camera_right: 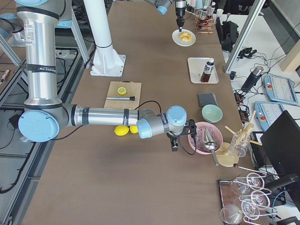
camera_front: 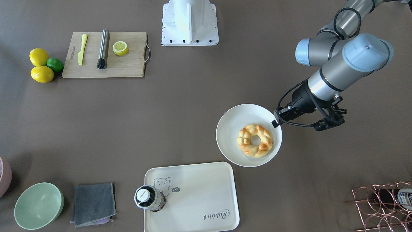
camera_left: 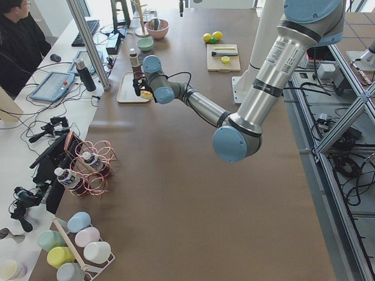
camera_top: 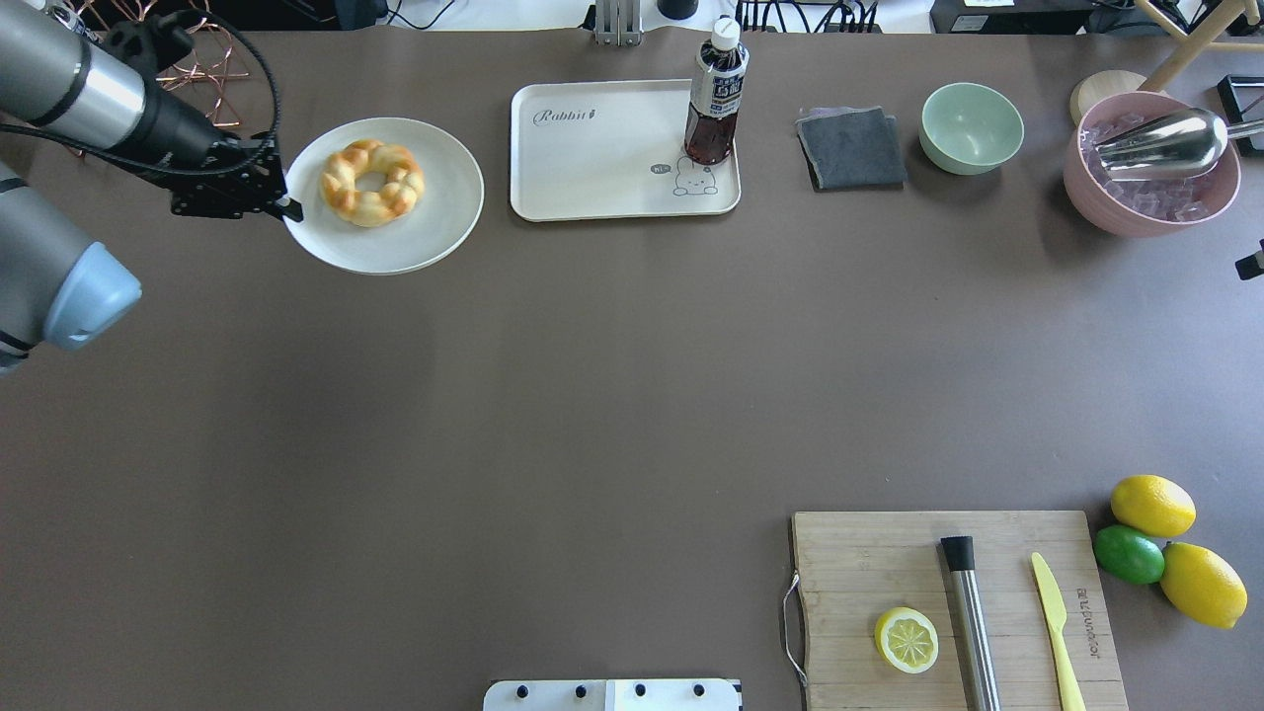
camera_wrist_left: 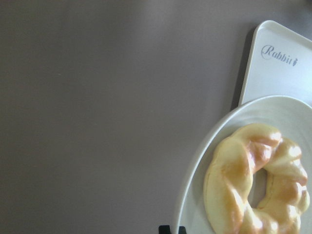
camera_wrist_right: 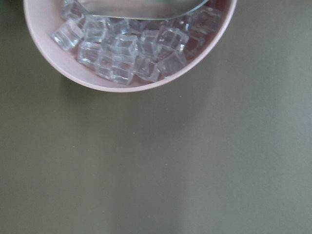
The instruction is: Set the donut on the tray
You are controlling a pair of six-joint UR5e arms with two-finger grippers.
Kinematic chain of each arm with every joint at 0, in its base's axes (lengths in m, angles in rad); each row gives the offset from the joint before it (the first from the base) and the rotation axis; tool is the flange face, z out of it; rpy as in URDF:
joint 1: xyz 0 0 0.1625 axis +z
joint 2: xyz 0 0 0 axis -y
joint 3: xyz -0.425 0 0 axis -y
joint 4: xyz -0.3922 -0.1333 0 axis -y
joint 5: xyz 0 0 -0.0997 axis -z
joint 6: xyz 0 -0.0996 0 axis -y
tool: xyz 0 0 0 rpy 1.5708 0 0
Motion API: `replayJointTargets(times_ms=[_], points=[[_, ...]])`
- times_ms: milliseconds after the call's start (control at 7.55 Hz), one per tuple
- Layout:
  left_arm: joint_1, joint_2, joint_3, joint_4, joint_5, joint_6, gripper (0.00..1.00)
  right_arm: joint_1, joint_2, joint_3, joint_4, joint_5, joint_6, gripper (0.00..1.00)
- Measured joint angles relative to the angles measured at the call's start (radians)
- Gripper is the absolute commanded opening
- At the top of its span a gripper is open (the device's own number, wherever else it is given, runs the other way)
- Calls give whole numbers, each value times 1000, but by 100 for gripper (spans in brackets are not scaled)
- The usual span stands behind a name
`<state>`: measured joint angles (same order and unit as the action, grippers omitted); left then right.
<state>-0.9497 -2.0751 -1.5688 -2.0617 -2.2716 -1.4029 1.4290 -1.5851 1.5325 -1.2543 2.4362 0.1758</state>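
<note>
The golden twisted donut (camera_front: 255, 140) lies on a round white plate (camera_front: 231, 129), also in the overhead view (camera_top: 372, 183) and the left wrist view (camera_wrist_left: 253, 180). The cream-white tray (camera_front: 199, 193) with the bear drawing and "Rabbit" script lies beside the plate, apart from it, and a bottle (camera_front: 149, 197) stands on its corner. My left gripper (camera_front: 276, 121) is at the plate's rim on the side away from the tray, its fingers closed on the rim. My right gripper (camera_right: 174, 143) hovers far off by a pink bowl of ice (camera_right: 205, 137). Its fingers do not show clearly.
A copper wire rack (camera_top: 202, 74) stands just behind my left gripper. Past the tray are a grey cloth (camera_top: 851, 148) and a green bowl (camera_top: 972, 126). A cutting board (camera_top: 953, 607) with lemon half, muddler and knife, plus lemons and a lime (camera_top: 1129, 553), sits near the robot's right.
</note>
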Motion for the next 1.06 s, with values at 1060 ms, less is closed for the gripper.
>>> replayJointTargets(times_ms=[1060], points=[[150, -298, 390, -188, 349, -291, 0, 87, -5, -27, -266, -143, -293, 100]])
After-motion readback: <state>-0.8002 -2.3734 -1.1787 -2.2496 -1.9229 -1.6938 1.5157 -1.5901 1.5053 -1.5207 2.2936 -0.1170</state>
